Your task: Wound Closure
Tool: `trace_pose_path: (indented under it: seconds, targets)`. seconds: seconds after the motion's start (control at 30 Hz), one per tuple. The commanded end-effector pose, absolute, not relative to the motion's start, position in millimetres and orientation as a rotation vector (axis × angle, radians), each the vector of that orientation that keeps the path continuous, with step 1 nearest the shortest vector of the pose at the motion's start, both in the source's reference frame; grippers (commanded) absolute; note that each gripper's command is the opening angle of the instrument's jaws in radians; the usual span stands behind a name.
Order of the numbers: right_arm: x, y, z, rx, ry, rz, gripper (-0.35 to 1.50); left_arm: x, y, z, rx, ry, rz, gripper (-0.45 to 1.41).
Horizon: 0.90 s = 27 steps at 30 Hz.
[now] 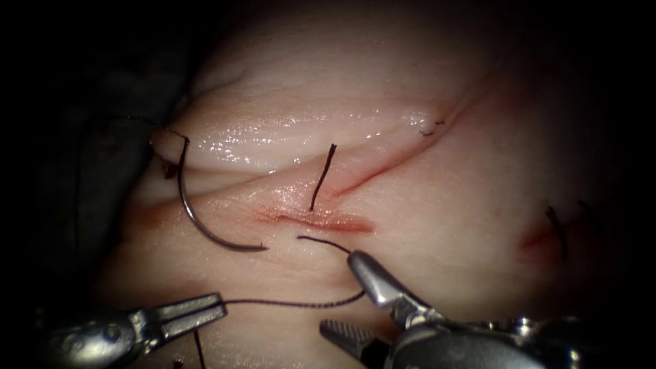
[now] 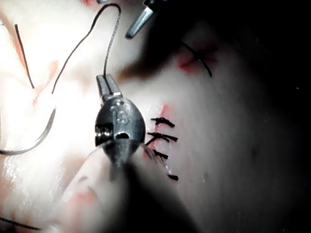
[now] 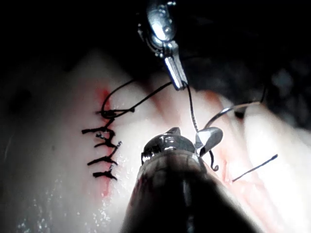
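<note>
The curved needle (image 1: 205, 229) lies free on the tissue (image 1: 437, 205), left of the cut (image 1: 321, 220), held by neither tool; whether its tip enters the tissue I cannot tell. My left tool (image 1: 220, 306) comes in low on the left, shut on the thread (image 1: 294, 303). That strand runs right to my right tool (image 1: 336, 292), whose jaws stand wide open; it passes the upper jaw and curls to a free end (image 1: 301, 238). The left wrist view shows the left tool (image 2: 108, 87) gripping the thread (image 2: 114, 43). In the right wrist view the right tool (image 3: 194, 137) is open beside the thread (image 3: 192, 109).
A short thread end (image 1: 324, 174) stands up from the cut, and red fluid (image 1: 342, 222) lines it. A second stitched cut (image 1: 555, 232) lies far right. A row of several finished stitches (image 3: 103, 153) shows beside the tools. Dark background borders the tissue on the left.
</note>
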State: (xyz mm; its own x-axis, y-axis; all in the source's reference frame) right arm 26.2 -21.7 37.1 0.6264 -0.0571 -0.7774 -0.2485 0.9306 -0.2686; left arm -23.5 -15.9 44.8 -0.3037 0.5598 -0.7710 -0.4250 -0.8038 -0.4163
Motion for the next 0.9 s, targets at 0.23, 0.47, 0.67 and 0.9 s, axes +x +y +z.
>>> trace_pose_path:
  seconds: [0.23, 0.47, 0.67, 0.9]
  targets:
    - [27.6, -22.4, 36.8, -0.441, 0.807, 0.057, 1.47, -25.2, -16.1, 45.0, -1.348, -0.187, 2.131, -0.45]
    - [29.6, -22.4, 36.5, -0.501, 0.772, -0.044, 1.47, -26.5, -15.8, 44.3, -1.355, -0.191, 2.133, -0.45]
    - [30.5, -22.3, 36.4, -0.53, 0.751, -0.098, 1.43, -26.6, -15.7, 43.8, -1.356, -0.192, 2.136, -0.45]
    - [30.0, -22.3, 37.0, -0.592, 0.72, -0.231, -0.35, -26.5, -15.7, 43.7, -1.356, -0.193, 2.136, -0.45]
